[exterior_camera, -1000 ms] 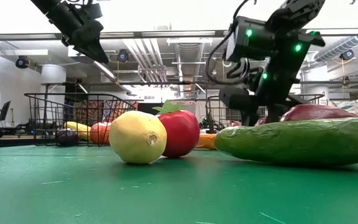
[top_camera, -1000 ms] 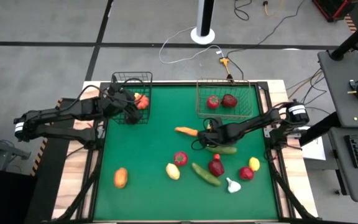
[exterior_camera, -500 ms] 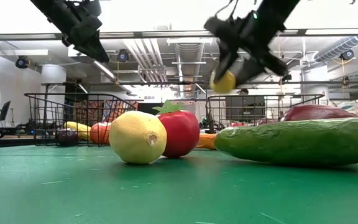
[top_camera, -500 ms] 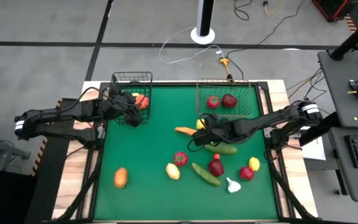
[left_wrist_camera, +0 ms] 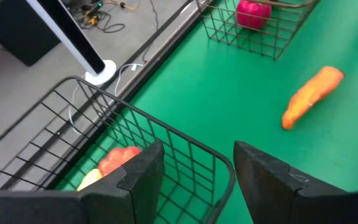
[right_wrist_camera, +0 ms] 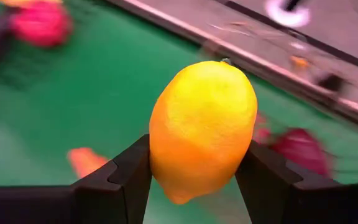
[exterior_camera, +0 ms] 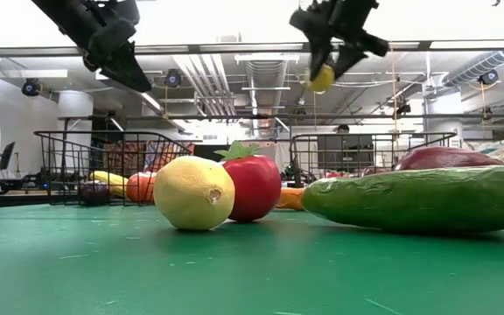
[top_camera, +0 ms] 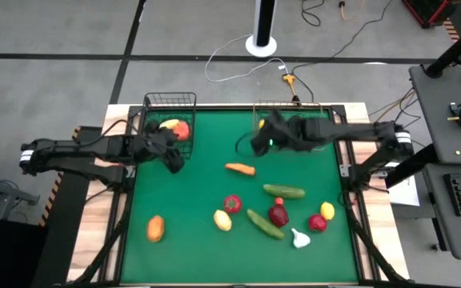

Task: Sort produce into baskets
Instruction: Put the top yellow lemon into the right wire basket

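Right gripper (top_camera: 260, 144) raised high near table's far edge, arm stretched leftward from right edge, fingers clamped on lemon (right_wrist_camera: 202, 129). Left gripper (top_camera: 174, 160) raised near far-left corner, fingers (left_wrist_camera: 140, 174) spread, holding nothing.

Even, bright overhead light falls on the green table (top_camera: 190, 192) with only faint shadows, ceiling lamps glare white at twelve o'clock in the low view, and the right wrist view keeps the held lemon (right_wrist_camera: 202, 127) sharp against a background smeared with motion blur
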